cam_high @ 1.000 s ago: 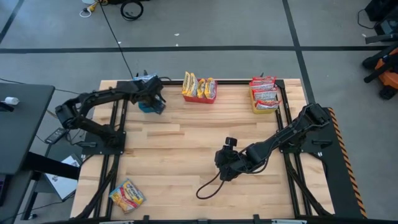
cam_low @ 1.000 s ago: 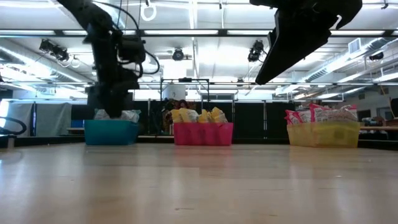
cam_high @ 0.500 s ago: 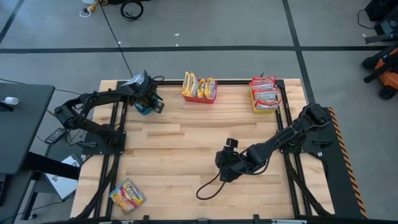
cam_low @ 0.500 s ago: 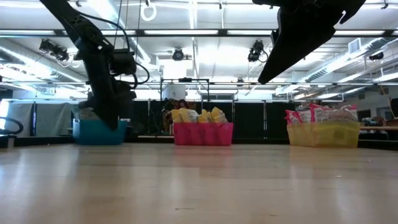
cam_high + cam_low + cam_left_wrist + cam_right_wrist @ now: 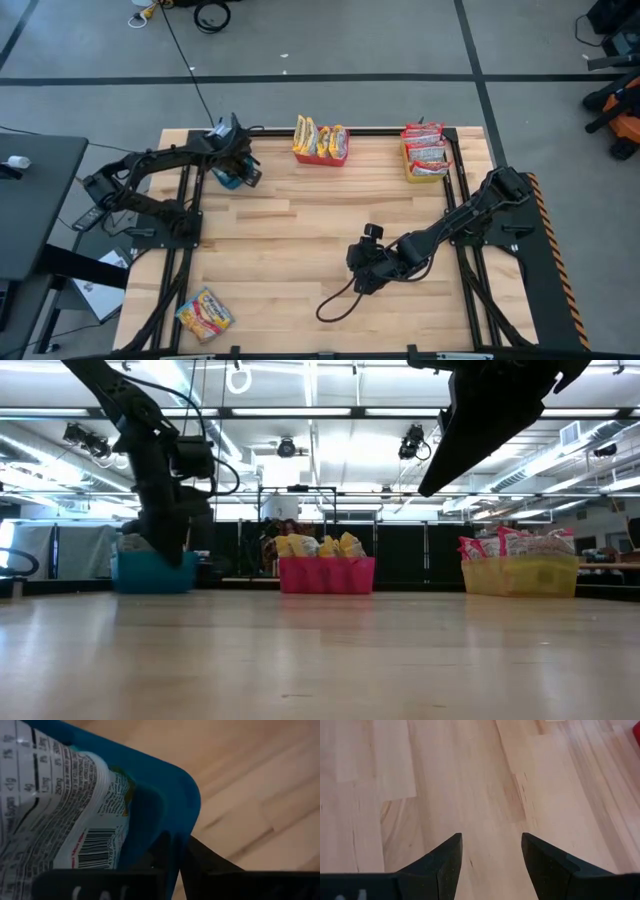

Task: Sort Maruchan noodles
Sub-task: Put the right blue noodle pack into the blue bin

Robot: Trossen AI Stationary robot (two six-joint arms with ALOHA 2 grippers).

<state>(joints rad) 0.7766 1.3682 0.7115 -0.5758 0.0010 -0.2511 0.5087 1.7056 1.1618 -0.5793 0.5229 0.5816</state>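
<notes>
Sorting nearly done: noodle packets fill the red bin (image 5: 321, 152) and yellow bin (image 5: 426, 165). One packet (image 5: 204, 313) remains on the tabletop's near-left corner. Left gripper (image 5: 238, 165) pinches the blue bin (image 5: 170, 805) wall; right gripper (image 5: 490, 852) hovers mid-tabletop, parted, empty.

Bare table (image 5: 300, 240) centre; three bins (image 5: 322, 155) along the far edge.

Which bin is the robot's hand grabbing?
The blue bin, at the table's far left corner. The left gripper is clamped on its rim; the red bin and yellow bin stand untouched.
</notes>
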